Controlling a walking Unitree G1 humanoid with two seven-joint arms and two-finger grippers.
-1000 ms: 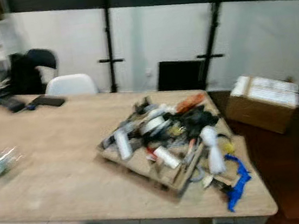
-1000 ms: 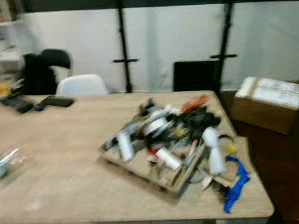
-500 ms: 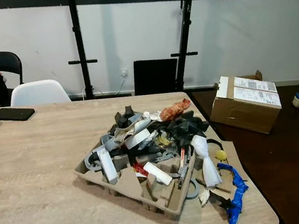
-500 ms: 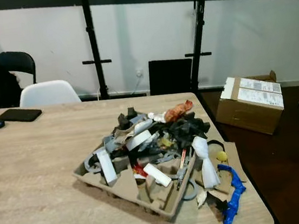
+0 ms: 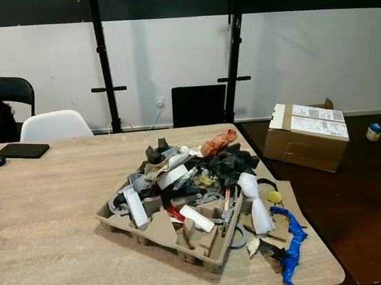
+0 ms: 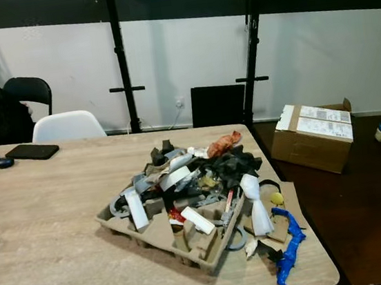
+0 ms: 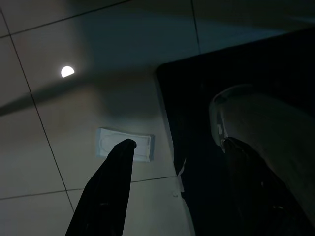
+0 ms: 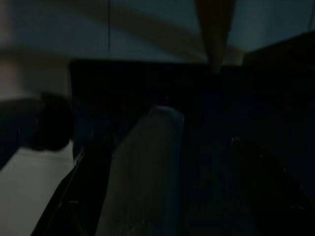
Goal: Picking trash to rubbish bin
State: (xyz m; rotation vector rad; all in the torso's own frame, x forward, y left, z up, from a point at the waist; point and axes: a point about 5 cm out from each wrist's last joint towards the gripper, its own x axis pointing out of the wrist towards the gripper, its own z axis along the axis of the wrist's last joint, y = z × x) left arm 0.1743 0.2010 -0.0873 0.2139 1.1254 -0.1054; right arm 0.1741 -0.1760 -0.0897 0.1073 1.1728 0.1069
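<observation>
A cardboard tray [image 5: 156,233] heaped with trash sits on the right half of a wooden table [image 5: 47,222]. The heap holds grey and black scraps, white tubes and an orange wrapper [image 5: 217,141]. Beside the tray, near the table's right edge, lie a white plastic bag [image 5: 255,200], a small yellow ball [image 5: 274,197] and a blue plastic piece [image 5: 290,245]. My left gripper [image 7: 179,143] hangs open over a tiled floor, holding nothing. In a very dark wrist view, my right gripper [image 8: 160,147] hangs with its fingers apart.
A cardboard box [image 5: 305,136] stands on a dark table to the right of the wooden one, with a small jar [image 5: 373,132] beyond it. A white chair [image 5: 55,125], a black chair [image 5: 10,88] and a black phone [image 5: 22,150] are at the far left. Two black poles stand by the wall.
The camera has swung to the right and steadied, so a crumpled clear wrapper at the table's left has almost left the picture. Nothing on the table has moved.
</observation>
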